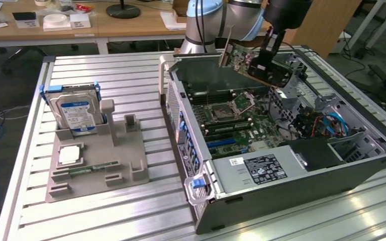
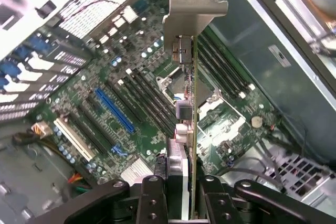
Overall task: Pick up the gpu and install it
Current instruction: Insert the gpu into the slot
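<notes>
The gpu [image 1: 247, 63], a flat card with a silvery bracket strip at one end, hangs tilted in the air above the open computer case [image 1: 354, 173]. My gripper [image 1: 263, 65] is shut on it from above. In the wrist view the gpu [image 2: 190, 93] is seen edge-on, running away from my gripper [image 2: 181, 195], with its metal bracket [image 2: 191, 6] at the far end. Below it lies the motherboard [image 2: 157, 103] with a blue expansion slot [image 2: 114, 109], several black slots and the processor socket. The card is well clear of the board.
A grey fixture tray [image 1: 96, 160] on the slatted metal table [image 1: 112, 80] holds an upright hard drive [image 1: 76, 115] with a blue-white label, a processor and a slim green memory stick [image 1: 92, 168]. The case holds a power supply [image 1: 263, 170] and blue cables [image 1: 330, 125].
</notes>
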Motion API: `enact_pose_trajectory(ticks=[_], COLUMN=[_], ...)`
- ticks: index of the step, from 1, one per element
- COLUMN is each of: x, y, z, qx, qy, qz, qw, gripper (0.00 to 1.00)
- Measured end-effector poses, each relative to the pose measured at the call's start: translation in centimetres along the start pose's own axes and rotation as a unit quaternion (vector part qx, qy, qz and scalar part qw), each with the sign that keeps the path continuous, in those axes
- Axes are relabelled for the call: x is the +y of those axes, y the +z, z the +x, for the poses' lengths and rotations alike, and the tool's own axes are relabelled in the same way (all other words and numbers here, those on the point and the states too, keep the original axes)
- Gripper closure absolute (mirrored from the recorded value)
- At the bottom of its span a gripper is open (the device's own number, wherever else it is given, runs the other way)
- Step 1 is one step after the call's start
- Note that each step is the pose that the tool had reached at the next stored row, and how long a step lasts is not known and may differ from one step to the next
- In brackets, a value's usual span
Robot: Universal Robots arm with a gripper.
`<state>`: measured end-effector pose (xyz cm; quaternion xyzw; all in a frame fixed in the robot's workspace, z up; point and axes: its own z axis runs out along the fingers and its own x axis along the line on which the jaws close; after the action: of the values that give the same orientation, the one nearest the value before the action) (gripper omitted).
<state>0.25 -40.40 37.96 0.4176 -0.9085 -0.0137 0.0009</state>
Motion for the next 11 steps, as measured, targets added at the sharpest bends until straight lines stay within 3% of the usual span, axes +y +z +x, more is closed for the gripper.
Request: enact_pose_trajectory(ticks=[5, 11], x=[0.00, 0.00], y=[0.02, 0.03], z=[0.00, 0.00], qx=[0.0012, 0.0026], qy=[-0.045, -0.099], qz=[-0.0005, -0.0010], qw=[0.9990, 0.9951], gripper=[0.71, 0.71])
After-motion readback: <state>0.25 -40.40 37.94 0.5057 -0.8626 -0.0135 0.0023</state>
